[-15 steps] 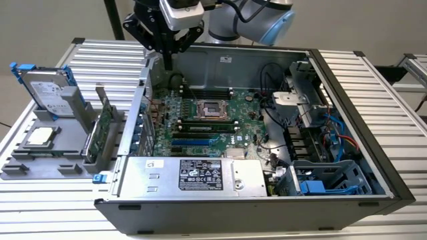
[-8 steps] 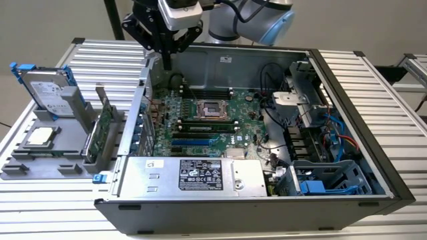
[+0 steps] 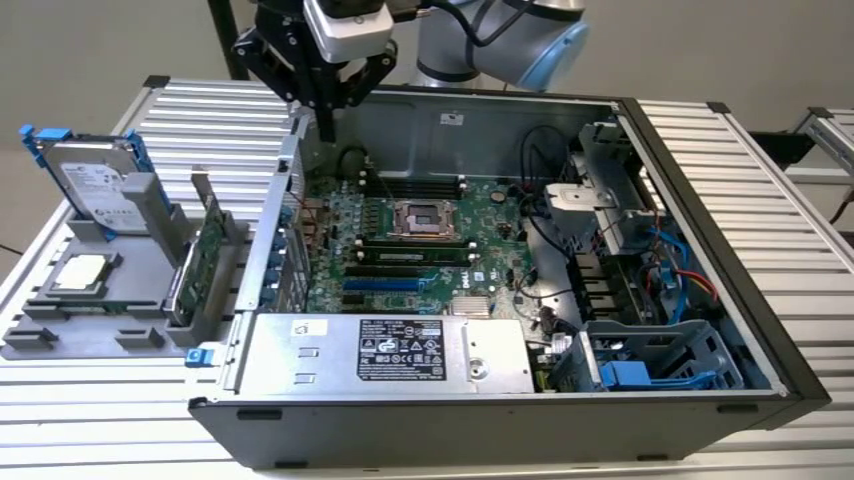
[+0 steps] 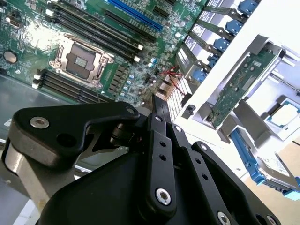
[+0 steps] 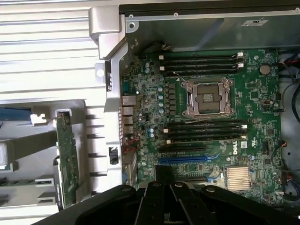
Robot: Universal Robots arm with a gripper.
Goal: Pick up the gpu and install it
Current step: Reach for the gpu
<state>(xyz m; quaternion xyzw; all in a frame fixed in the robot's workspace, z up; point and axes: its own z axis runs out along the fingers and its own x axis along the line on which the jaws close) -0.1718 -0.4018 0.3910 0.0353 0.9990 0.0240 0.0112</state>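
Gpu, where: the gpu (image 3: 198,268) stands in a slot of the grey holder (image 3: 54,340) on the ribbed metal surface (image 3: 747,130). It is outside the computer case (image 3: 534,415), just beside the case wall on the exterior view's left
Gpu, which way: it stands up on one long edge with its thin side up. In the exterior view its long side runs from the back of the scene toward the front, along the case wall next to it
Gpu, look: a flat green card with lots of tiny parts on its face. In both wrist views it looks like a thin green strip. A grey piece stands up at its far end, and I cannot tell if that is part of the card or of the holder
Pincer: the pincer (image 3: 327,128) hangs over the far corner of the case on the exterior view's left, higher than the gpu and well apart from it. Its two black fingers are pressed together and hold nothing
Below the pincer: the green motherboard (image 3: 414,250) lies flat inside the case, with a square socket (image 5: 206,96) in the middle and a blue slot (image 5: 183,160) near it
Also in the holder: a silver hard drive (image 3: 100,185) with blue clips stands at the far end, and a small square chip (image 3: 83,270) lies flat near it
Case: it lies on its side, open side up, with a grey box (image 3: 387,350) at the near end
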